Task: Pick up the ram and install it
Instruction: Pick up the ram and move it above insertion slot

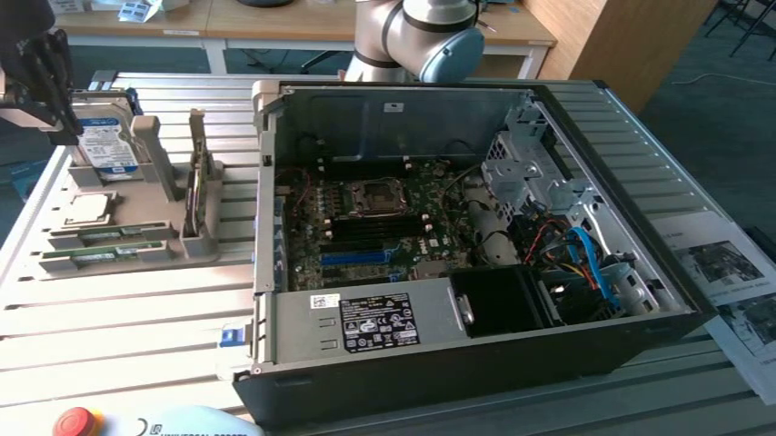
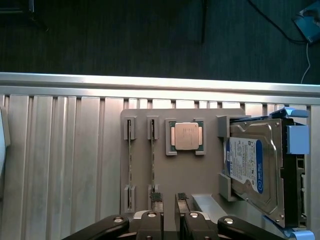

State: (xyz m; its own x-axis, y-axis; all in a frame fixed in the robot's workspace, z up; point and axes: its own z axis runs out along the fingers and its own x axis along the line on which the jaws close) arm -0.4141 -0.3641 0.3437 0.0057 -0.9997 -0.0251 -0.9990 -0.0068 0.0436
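**Tool.** The gripper (image 2: 169, 198) has two flat, dark, ribbed fingers (image 2: 156, 205) set parallel, with a narrow gap between them. The jaws stand apart and hold nothing; the grey fixture shows through the gap.

**Task item.** The ram (image 2: 152, 165) stands on its long edge in the fixture, a thin green board held at each end by a slotted grey bracket. One fingertip lies over its near end bracket; it does not touch it. A second ram stick (image 2: 130, 165) stands parallel just beside it, in its own pair of brackets. Neither stick is seated in the computer.

**Fixture.** The fixture (image 2: 200, 175) is matte grey plastic, rectangular, with moulded pockets. Beside the ram lies a square processor (image 2: 186, 136) with a dull metal lid. Beyond it a hard drive (image 2: 250, 170), bright metal with a blue-and-white label, leans in an upright cradle.

**Surroundings.** The fixture rests on a ribbed aluminium table (image 1: 134, 309), close to the table's long edge rail. In the exterior view a bare strip of table separates the fixture from the open computer case (image 1: 401, 377) on the exterior view's right. Sheet-metal walls rise around the motherboard (image 1: 401, 213), where a blue slot (image 1: 359, 257) lies flat.
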